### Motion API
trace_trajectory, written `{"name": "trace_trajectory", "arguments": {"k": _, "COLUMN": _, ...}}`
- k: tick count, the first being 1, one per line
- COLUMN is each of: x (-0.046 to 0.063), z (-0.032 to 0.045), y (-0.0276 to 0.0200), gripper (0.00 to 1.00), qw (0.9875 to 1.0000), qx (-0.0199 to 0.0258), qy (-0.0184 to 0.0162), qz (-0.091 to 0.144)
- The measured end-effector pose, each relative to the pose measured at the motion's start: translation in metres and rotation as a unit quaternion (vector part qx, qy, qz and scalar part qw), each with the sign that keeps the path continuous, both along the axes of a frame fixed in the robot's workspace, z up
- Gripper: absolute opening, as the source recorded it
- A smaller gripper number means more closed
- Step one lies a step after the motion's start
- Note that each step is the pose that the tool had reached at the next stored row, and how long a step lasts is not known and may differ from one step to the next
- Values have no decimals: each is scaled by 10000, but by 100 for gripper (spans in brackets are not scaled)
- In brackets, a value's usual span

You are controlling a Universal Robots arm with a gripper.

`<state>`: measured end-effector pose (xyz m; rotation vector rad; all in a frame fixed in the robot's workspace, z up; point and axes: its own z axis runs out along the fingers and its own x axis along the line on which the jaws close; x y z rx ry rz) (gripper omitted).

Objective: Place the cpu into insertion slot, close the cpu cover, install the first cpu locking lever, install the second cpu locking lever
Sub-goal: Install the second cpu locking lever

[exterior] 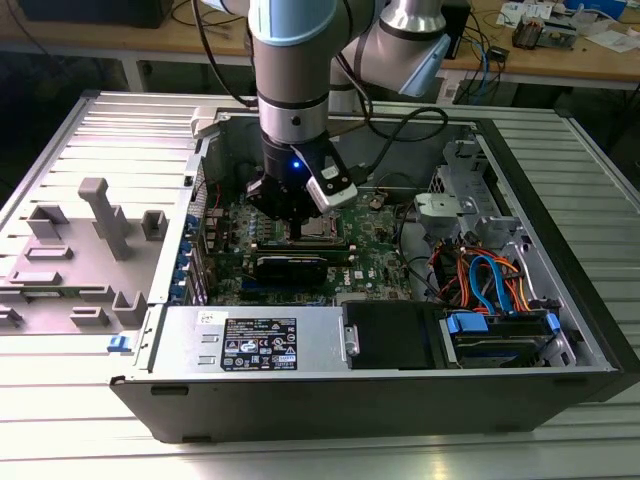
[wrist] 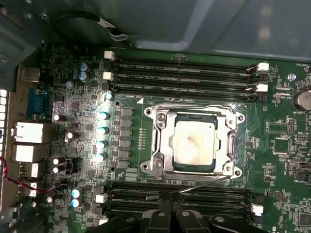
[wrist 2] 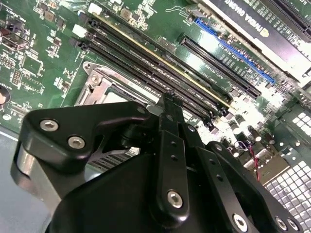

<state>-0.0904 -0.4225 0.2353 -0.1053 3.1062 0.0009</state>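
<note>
Print on the white label (exterior: 258, 346) and black card (wrist 2: 262, 24) is illegible.

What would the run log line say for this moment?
silvery square cpu: in socket | silver metal frame cover: closed over it | black end effector: beside thin lever

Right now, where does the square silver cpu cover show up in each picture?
Exterior view: cpu cover on the motherboard, beside the gripper.
First wrist view: framing the cpu.
Second wrist view: its corner, past the gripper's black links.
Shared landmark: the long memory slots alongside.
</note>
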Motion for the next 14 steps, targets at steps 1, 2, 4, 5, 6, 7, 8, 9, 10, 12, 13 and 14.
{"name": "trace_trajectory", "arguments": {"k": 1, "x": -6, "z": -3, "y": 0, "gripper": 11, "qw": 10000, "qx": 27, "qy": 0, "qz": -1}}
{"name": "trace_trajectory", "arguments": {"k": 2, "x": -9, "z": -6, "y": -1, "gripper": 11, "qw": 10000, "qx": 49, "qy": 0, "qz": -1}}
{"name": "trace_trajectory", "arguments": {"k": 4, "x": -16, "z": -19, "y": -1, "gripper": 11, "qw": 10000, "qx": 94, "qy": 0, "qz": 0}}
{"name": "trace_trajectory", "arguments": {"k": 5, "x": -20, "z": -28, "y": -2, "gripper": 11, "qw": 9999, "qx": 117, "qy": 0, "qz": 0}}
{"name": "trace_trajectory", "arguments": {"k": 6, "x": -22, "z": -29, "y": -3, "gripper": 11, "qw": 9999, "qx": 125, "qy": 0, "qz": 0}}
{"name": "trace_trajectory", "arguments": {"k": 7, "x": -22, "z": -29, "y": -3, "gripper": 11, "qw": 9999, "qx": 124, "qy": 0, "qz": -1}}
{"name": "trace_trajectory", "arguments": {"k": 8, "x": -22, "z": -29, "y": -3, "gripper": 11, "qw": 9999, "qx": 125, "qy": 0, "qz": -1}}
{"name": "trace_trajectory", "arguments": {"k": 9, "x": -22, "z": -29, "y": -3, "gripper": 11, "qw": 9999, "qx": 125, "qy": 0, "qz": -1}}
{"name": "trace_trajectory", "arguments": {"k": 10, "x": -22, "z": -29, "y": -4, "gripper": 11, "qw": 9999, "qx": 125, "qy": 0, "qz": -1}}
{"name": "trace_trajectory", "arguments": {"k": 12, "x": -22, "z": -29, "y": -4, "gripper": 11, "qw": 9999, "qx": 125, "qy": 0, "qz": -1}}
{"name": "trace_trajectory", "arguments": {"k": 13, "x": -22, "z": -29, "y": -4, "gripper": 11, "qw": 9999, "qx": 125, "qy": 0, "qz": 0}}
{"name": "trace_trajectory", "arguments": {"k": 14, "x": -22, "z": -29, "y": -5, "gripper": 11, "qw": 9999, "qx": 125, "qy": 0, "qz": -1}}
